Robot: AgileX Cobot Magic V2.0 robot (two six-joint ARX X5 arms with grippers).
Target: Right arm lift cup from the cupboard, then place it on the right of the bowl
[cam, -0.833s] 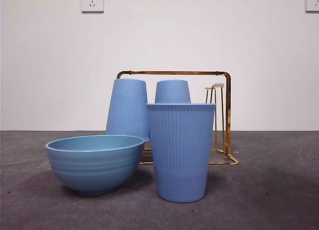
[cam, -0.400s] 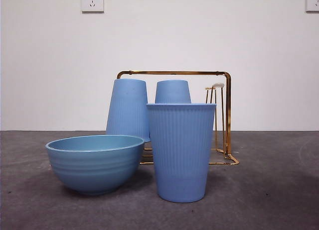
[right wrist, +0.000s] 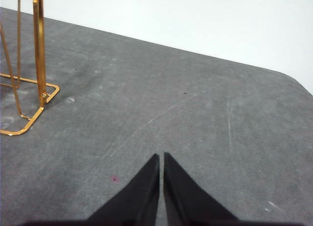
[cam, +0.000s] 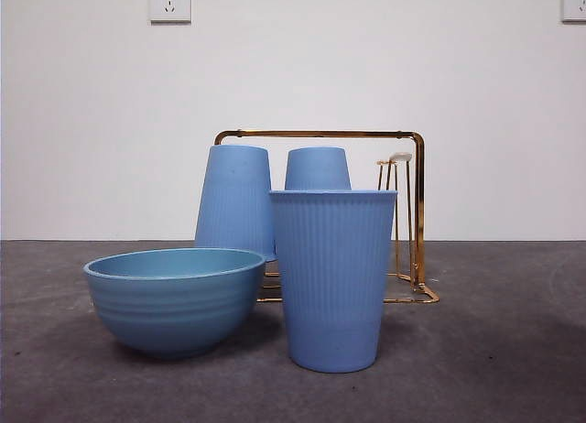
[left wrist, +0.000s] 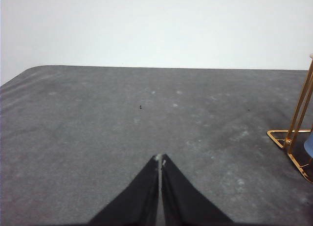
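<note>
Right claw point(right wrist: 161, 160) pressed together, empty, over bare desk point(right wrist: 195, 118); left claw point(left wrist: 160, 161) likewise. Cup point(cam: 333, 276) upright at frame centre, right of bowl point(cam: 174, 299). Judged light, rigid, ribbed; best gripped across rim.

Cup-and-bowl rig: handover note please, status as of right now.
Left end effector: shut, empty, over bare table with the cupboard's corner at the edge of its view.
Right end effector: shut, empty, with part of the cupboard at the left of its view.
Cup: stands upright on the table to the right of the bowl, in front of the cupboard.
Two other cups sit upside down on the cupboard.
Done: cup appears placed and released.
Left: seemingly nothing; confirm the placement.
</note>
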